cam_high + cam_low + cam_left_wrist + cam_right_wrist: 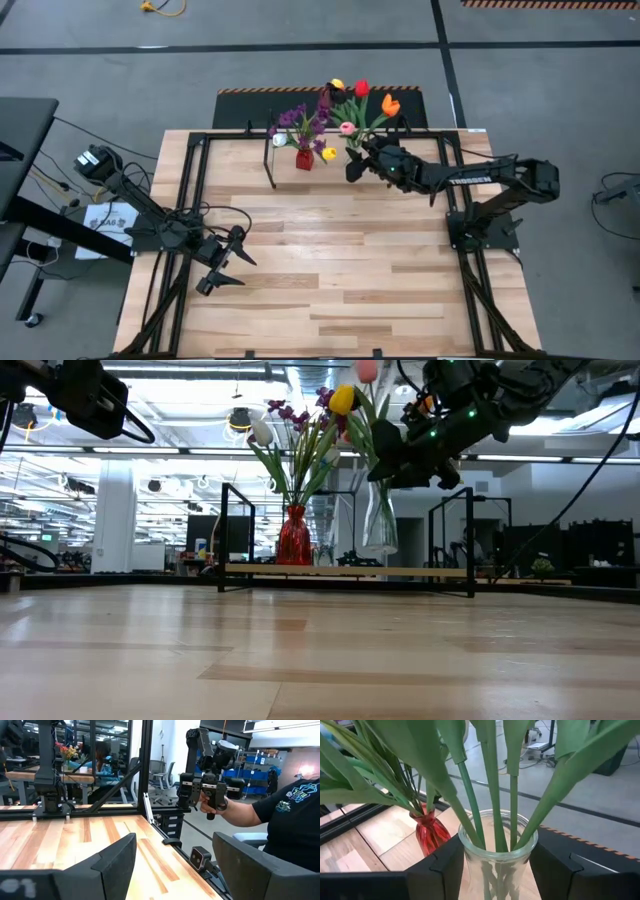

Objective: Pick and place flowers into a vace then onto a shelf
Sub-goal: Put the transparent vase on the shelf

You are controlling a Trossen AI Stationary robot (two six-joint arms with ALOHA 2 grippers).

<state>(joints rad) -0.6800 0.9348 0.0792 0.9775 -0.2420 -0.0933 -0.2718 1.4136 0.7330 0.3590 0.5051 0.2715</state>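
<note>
A clear glass vase (380, 520) holds several tulips (360, 100) on green stems: red, orange, yellow and pink. My right gripper (497, 870) is shut on this vase over the shelf (300, 571) at the table's far side. On the shelf to its left stands a red vase (293, 538) with a purple sprig (300, 118) and more flowers. My left gripper (228, 262) waits open near the table's near left corner, nothing between its fingers (115, 865). My right gripper pinches the glass vase's neck (470, 855), just below the rim, between its two fingers, one on each side. The fingers come nearly level from the table's right side, slanting a little down. The vase hangs upright, its base (380, 550) a little above the shelf board.
Black frame rails (190, 190) run along the table's left and right edges. The shelf's thin black legs (222, 535) stand at the far side. Bare plank tabletop (340, 260) spreads across the middle and near side. Beyond the table a person (280, 815) holds a control handle.
</note>
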